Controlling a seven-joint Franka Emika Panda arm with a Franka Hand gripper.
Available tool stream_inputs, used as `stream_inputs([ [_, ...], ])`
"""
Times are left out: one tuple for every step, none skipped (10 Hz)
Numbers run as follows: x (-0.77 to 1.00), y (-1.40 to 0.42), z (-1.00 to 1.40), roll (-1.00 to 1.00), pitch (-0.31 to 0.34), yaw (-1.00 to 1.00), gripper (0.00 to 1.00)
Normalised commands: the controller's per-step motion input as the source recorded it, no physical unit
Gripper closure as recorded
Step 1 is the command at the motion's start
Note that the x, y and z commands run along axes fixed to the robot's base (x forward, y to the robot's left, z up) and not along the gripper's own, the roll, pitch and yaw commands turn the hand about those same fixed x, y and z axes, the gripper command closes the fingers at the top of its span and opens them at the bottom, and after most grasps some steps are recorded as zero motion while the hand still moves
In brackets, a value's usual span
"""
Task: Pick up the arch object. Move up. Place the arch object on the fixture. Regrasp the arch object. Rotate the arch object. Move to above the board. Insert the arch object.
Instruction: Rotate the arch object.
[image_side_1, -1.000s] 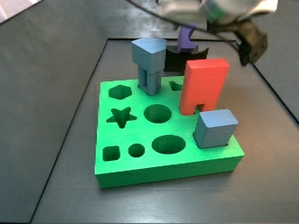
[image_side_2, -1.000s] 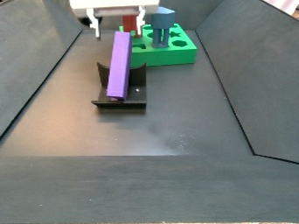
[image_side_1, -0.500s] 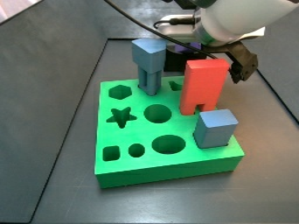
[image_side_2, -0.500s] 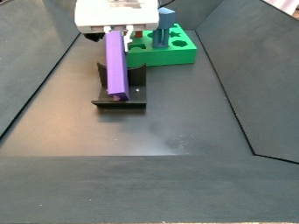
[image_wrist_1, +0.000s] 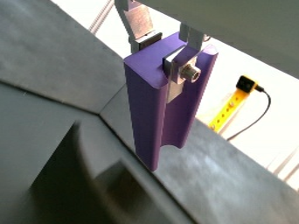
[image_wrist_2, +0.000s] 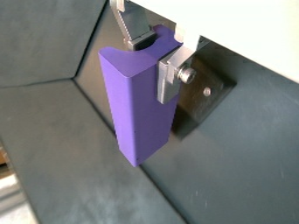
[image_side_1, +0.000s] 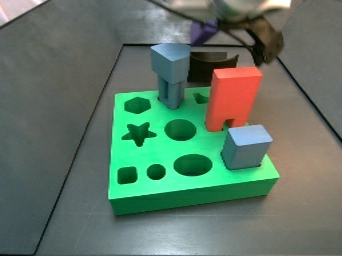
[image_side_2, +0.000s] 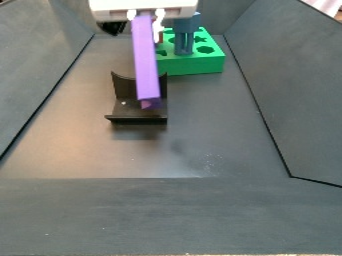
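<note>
Wrist views: the gripper (image_wrist_1: 163, 52) is clamping the purple arch block (image_wrist_1: 163, 109) near its top end, silver fingers (image_wrist_2: 172, 72) pressing both faces. Regrasp looks done; rotating, moving over the board and inserting are left.

Side view w/ fixture: the arch (image_side_2: 144, 58) is held at a slant, apparently lifted clear of the black fixture (image_side_2: 136, 106).

Side view w/ board: the green board (image_side_1: 187, 150) is holding a red block (image_side_1: 231, 96), grey-blue post (image_side_1: 171, 72) and grey cube (image_side_1: 247, 145); arch partly visible here.
</note>
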Motion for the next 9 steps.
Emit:
stream_inputs([
  [-1.00,0.25,0.76,-0.13,-0.119,-0.07,1.00],
  [-1.00,0.22,0.70,-0.13,-0.111,-0.09,1.00],
  [-1.00,0.20,0.65,-0.13,-0.105,-0.10,1.00],
  [-1.00,0.18,0.56,-0.14,-0.086,-0.11,1.00],
  [-1.00,0.17,0.52,-0.14,-0.076,-0.11,1.00],
  [-1.00,0.14,0.40,-0.14,-0.067,-0.12,1.00],
  [-1.00,0.14,0.34,-0.12,-0.052,-0.11,1.00],
  [-1.00,0.11,0.28,-0.13,-0.036,-0.11,1.00],
  [-0.97,0.10,0.24,-0.13,-0.026,-0.10,1.00],
])
